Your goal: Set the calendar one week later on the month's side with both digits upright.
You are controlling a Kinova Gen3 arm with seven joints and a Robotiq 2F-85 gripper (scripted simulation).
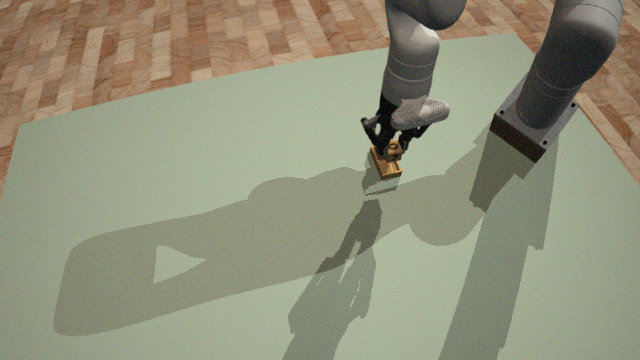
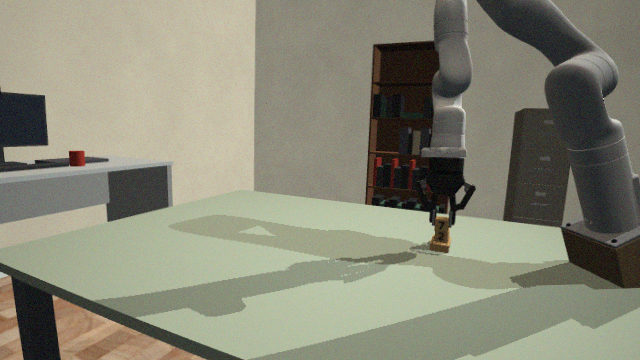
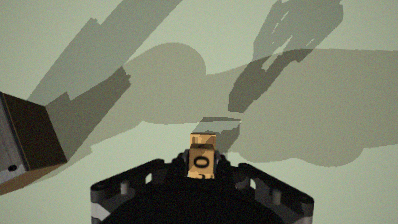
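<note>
The gripper [image 1: 394, 147] [image 2: 442, 219] [image 3: 202, 157] is shut on a wooden cube [image 1: 394, 156] [image 2: 441, 226] [image 3: 201, 169], which shows a 0 on top and an upright 7 on the side facing the exterior camera. The second wooden cube [image 2: 440, 236], with a 2 facing the exterior camera, is in the tray; in the top view the fingers and held cube largely hide it. The small wooden tray [image 1: 392, 175] [image 2: 440, 247] [image 3: 203, 134] is on the table, with an open part of its floor toward the top camera. The held cube appears above the 2 cube in the exterior view; contact cannot be told. No month's name is readable.
The robot's base [image 1: 517, 136] [image 2: 600, 255] [image 3: 32, 132] stands on the green table [image 1: 150, 150] [image 2: 125, 255] to the right of the tray in the top and exterior views. Arm shadows cross the table. A desk with a red mug [image 2: 77, 158], a bookshelf and a cabinet stand beyond.
</note>
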